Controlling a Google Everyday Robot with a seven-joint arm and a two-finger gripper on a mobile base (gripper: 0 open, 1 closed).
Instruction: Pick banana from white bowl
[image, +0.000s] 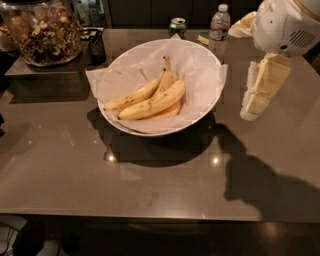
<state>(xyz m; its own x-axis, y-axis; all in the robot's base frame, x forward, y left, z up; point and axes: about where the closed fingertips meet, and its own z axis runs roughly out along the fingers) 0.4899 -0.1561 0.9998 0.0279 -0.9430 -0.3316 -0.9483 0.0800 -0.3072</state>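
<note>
Bananas: a small cluster, yellow with dark flecks and brownish tips, lying side by side; stems point toward the far rim, blossom ends toward the near left. Exact count unclear, at least three.
Position of bananas: resting on the paper lining in the middle of the white bowl, slightly left of its centre.
White bowl: wide, round, sloping sides; it stands on the desk, near the middle.
Paper: crumpled white sheet covering the inside of the bowl, with corners hanging over the left and right rims.
Jar: large glass jar filled with mixed nuts, on a raised dark block at the far left corner.
Can: upright, behind the bowl.
Water bottle: clear plastic, upright, behind the bowl to the right.
End effector: cream-coloured, hanging tip-down from the white arm at the right side, above the desk.
End effector state: spread wide open; it carries nothing.
Bananas relative to end effector: the bananas lie to its left, well apart, with the right rim of the bowl between them.
</note>
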